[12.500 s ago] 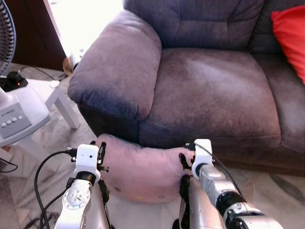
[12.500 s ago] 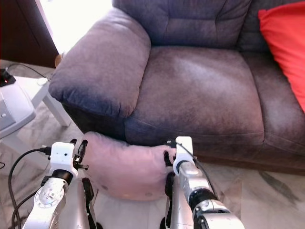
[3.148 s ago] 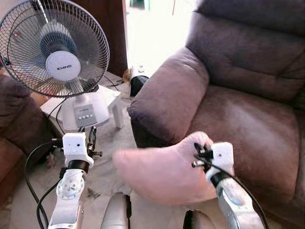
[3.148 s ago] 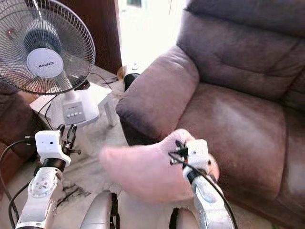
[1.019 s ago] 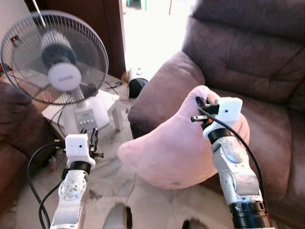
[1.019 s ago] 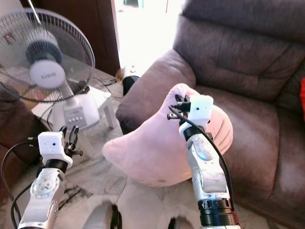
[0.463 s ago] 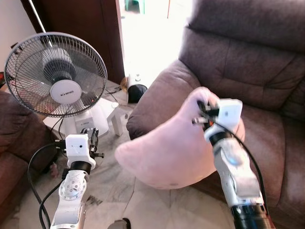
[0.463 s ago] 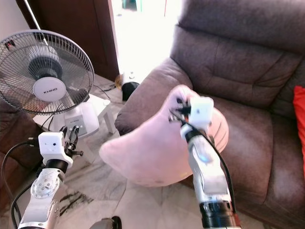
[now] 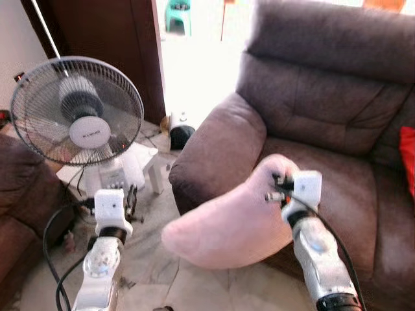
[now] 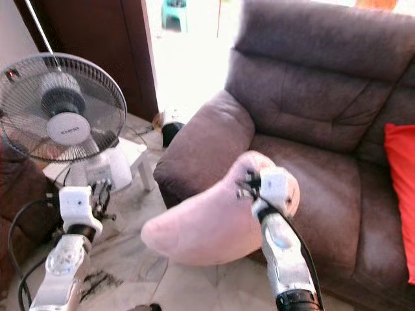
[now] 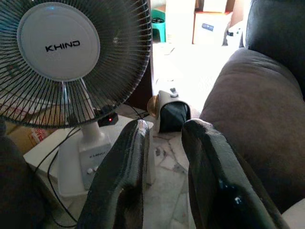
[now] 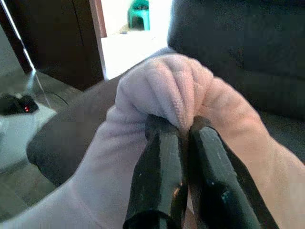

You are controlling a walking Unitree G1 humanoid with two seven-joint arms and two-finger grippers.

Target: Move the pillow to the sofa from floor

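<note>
The pink pillow (image 9: pixel 224 228) hangs in the air off the floor, in front of the brown sofa's seat (image 9: pixel 337 175) and next to its armrest (image 9: pixel 211 146). My right gripper (image 9: pixel 279 188) is shut on a bunched fold at the pillow's upper corner. The right wrist view shows both black fingers (image 12: pixel 159 157) pinching the pink fabric (image 12: pixel 167 88). The pillow's lower end droops to the left over the tiled floor. My left gripper (image 9: pixel 131 199) is held low on the left, apart from the pillow. It is open with nothing between its fingers (image 11: pixel 124 167) and points toward the fan.
A white standing fan (image 9: pixel 78 110) sits on a low white stool (image 9: pixel 154 172) to the left, with cables on the floor. A dark object (image 9: pixel 181 135) lies by the bright doorway. A red cushion (image 10: pixel 399 188) rests on the sofa's right side. Another dark seat (image 9: pixel 19 194) is at far left.
The pillow lay on the floor against the sofa front between both grippers; now it hangs from my right gripper at seat height. The view has risen and swung left.
</note>
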